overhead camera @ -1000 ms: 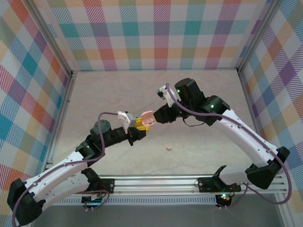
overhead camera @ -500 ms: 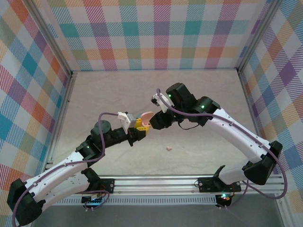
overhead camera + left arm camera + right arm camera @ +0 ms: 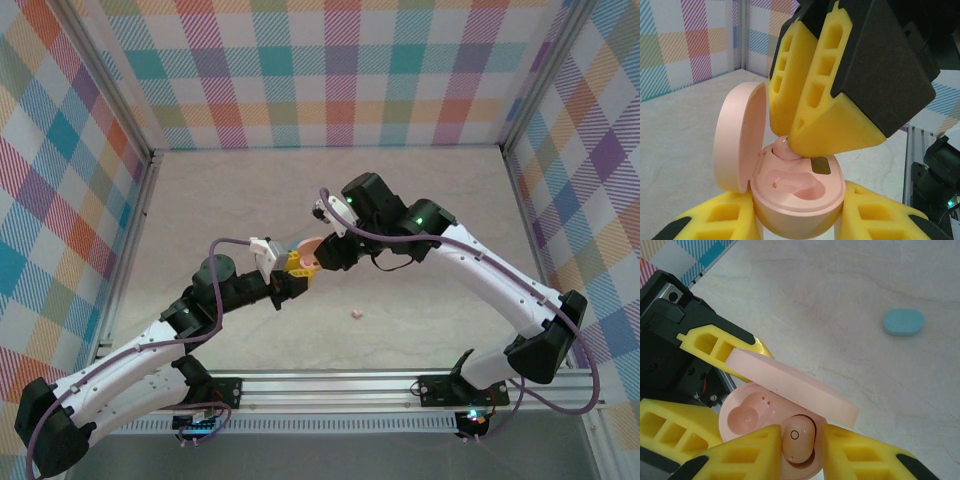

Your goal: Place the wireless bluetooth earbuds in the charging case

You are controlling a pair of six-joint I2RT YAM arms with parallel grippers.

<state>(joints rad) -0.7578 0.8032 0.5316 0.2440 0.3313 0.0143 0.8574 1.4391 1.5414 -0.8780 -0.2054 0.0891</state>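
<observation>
Two tools are meeting above the table [image 3: 430, 190]. The right tool [image 3: 800, 452] is closing its yellow fingertips around a pink earbud [image 3: 799, 437] sitting in one socket of the pink charging case [image 3: 795, 197], directly beneath its tips. The case's lid [image 3: 737, 140] is standing open, tilting up just beside the right tool's fingers. The left tool [image 3: 797, 222] is clenching the base of the case from both sides, carrying it clear of the table. Farther out in the overhead view, a second pink earbud [image 3: 356, 314] is lying alone on the table, nearer the arm bases than either tool. Beyond the right tool and well apart from it, a blue oval case [image 3: 904, 322] is resting closed on the table.
</observation>
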